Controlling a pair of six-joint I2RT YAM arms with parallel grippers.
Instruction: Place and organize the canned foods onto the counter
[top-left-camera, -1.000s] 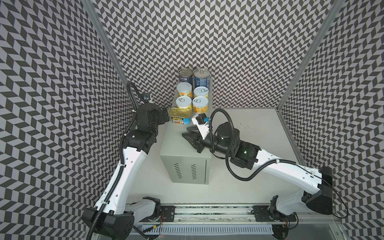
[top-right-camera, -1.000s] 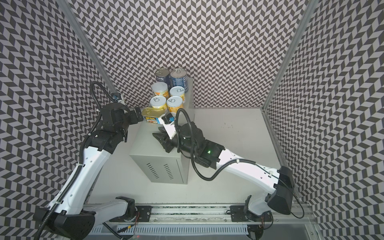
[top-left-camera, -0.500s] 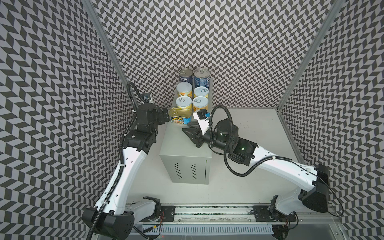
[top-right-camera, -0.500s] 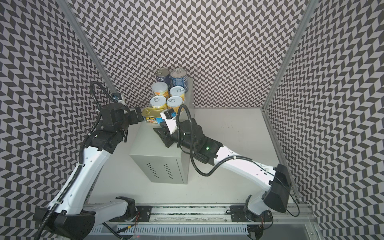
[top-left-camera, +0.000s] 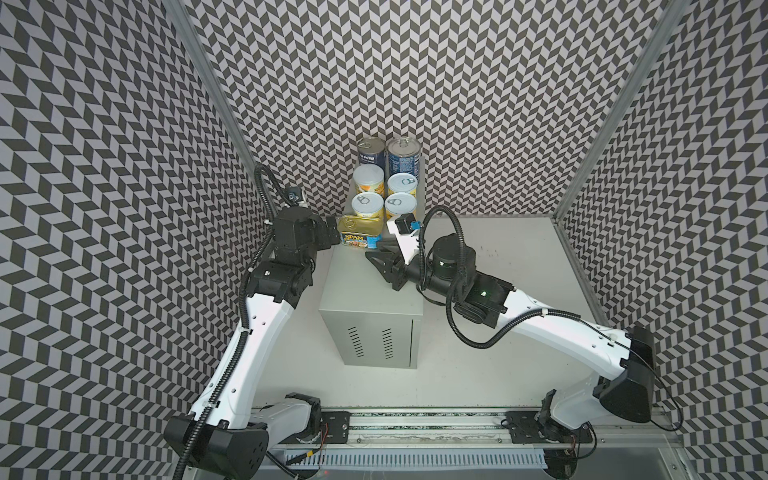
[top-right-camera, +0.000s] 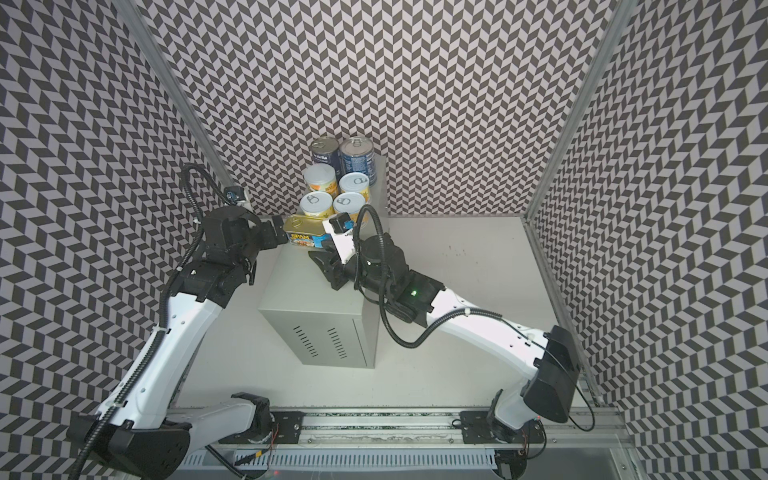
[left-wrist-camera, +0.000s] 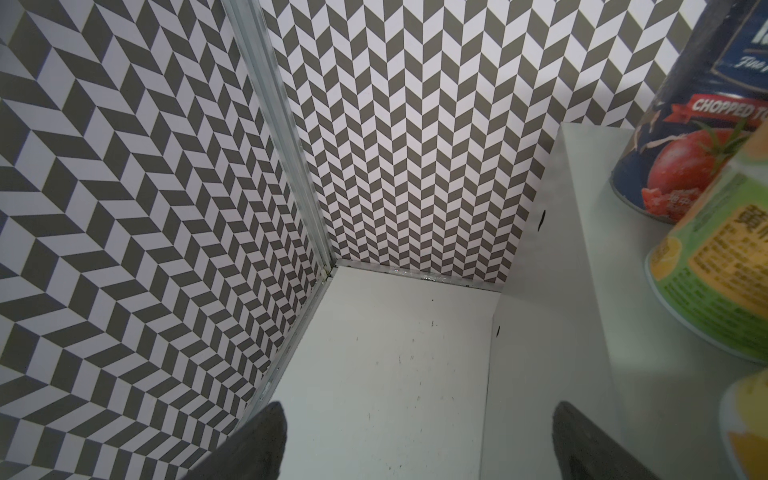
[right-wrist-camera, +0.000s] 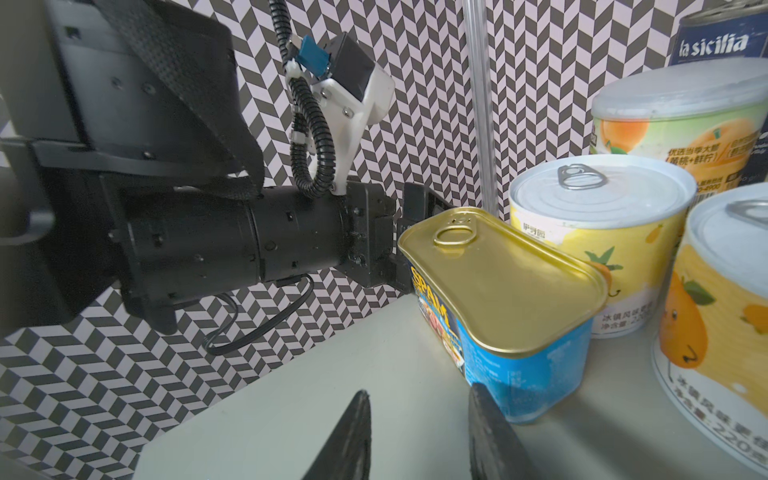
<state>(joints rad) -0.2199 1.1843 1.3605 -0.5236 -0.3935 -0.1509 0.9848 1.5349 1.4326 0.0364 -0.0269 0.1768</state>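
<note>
One SPAM tin (top-left-camera: 360, 232) between gaping left hand (top-left-camera: 330, 233) and partly open right hand (top-left-camera: 374, 259), both empty; four fruit cans (top-left-camera: 368, 203), two blue cans (top-left-camera: 402, 156).

Two tall blue tins (top-left-camera: 370, 156) (top-left-camera: 402, 157) with silver lids. Four short fruit cans (top-left-camera: 368, 179) (top-left-camera: 402, 185) (top-left-camera: 367, 206) (top-left-camera: 400, 207) with yellow-orange labels and white lids; three of them show a ring pull. One SPAM tin (top-left-camera: 360, 233) with a gold top. That makes seven, all on one grey desk (top-left-camera: 365, 299). Two robot arms (top-left-camera: 257, 332) (top-left-camera: 561, 332), each with two black fingers (right-wrist-camera: 349, 436) (left-wrist-camera: 257, 449).
</note>
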